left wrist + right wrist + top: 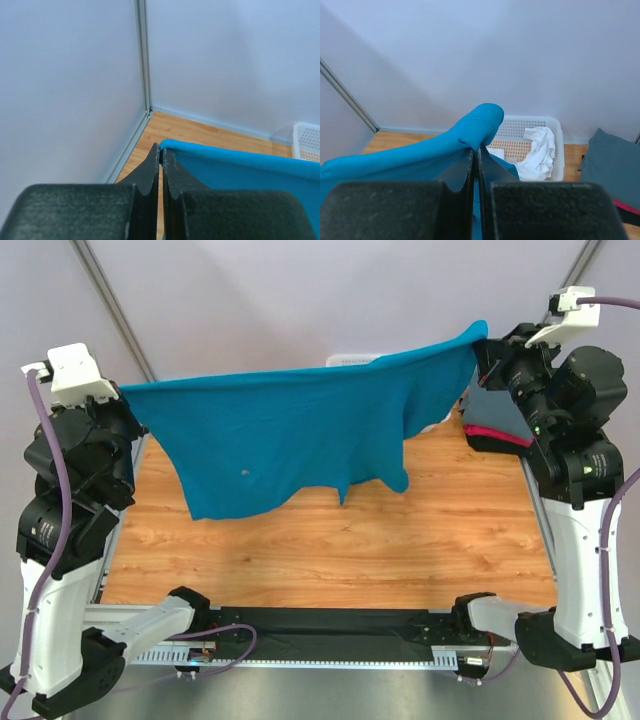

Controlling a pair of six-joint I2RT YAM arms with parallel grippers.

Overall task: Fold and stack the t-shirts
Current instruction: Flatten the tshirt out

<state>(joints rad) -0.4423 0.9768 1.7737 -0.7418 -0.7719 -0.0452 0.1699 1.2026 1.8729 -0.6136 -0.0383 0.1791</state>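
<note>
The large teal-blue t-shirt (290, 435) hangs spread in the air above the wooden table, stretched between both arms. My left gripper (128, 400) is shut on its left corner, seen pinched in the left wrist view (161, 150). My right gripper (484, 345) is shut on its right corner, which bulges over the closed fingers in the right wrist view (476, 147). A slate-grey shirt (610, 165) lies folded on a red-pink one (495, 434) at the table's right edge. A white shirt (537, 150) lies crumpled in the basket.
A white lattice basket (555, 135) stands at the back of the table, mostly hidden behind the hanging shirt in the top view (350, 359). The wooden table (330, 550) lies below the shirt. Grey walls and a metal frame post (144, 60) close in the back.
</note>
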